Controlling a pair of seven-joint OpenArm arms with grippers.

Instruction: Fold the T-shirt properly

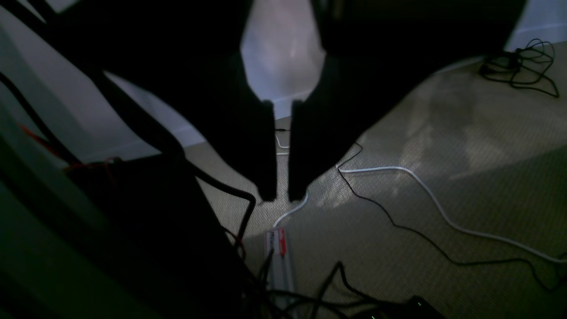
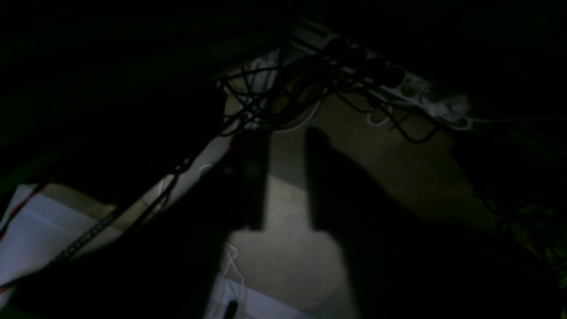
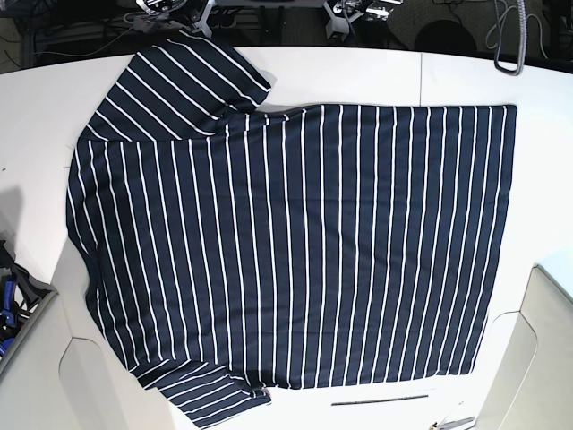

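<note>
The T-shirt (image 3: 295,242), dark navy with thin white stripes, lies spread flat on the white table (image 3: 466,76) in the base view. Its sleeves point to the upper left and lower left, and its hem is on the right. My right gripper shows at the top edge of the base view. In the left wrist view my left gripper (image 1: 282,198) hangs over carpeted floor, its fingers almost together with nothing between them. In the dim right wrist view my right gripper (image 2: 285,133) is also over the floor, its fingers apart and empty. The shirt is not visible in either wrist view.
A white cable (image 1: 425,195) and thin black cables (image 1: 518,66) run across the carpet below the left gripper. A power strip (image 2: 425,97) with tangled leads lies beyond the right gripper. A thin dark strip (image 3: 380,400) lies on the table near the shirt's lower edge.
</note>
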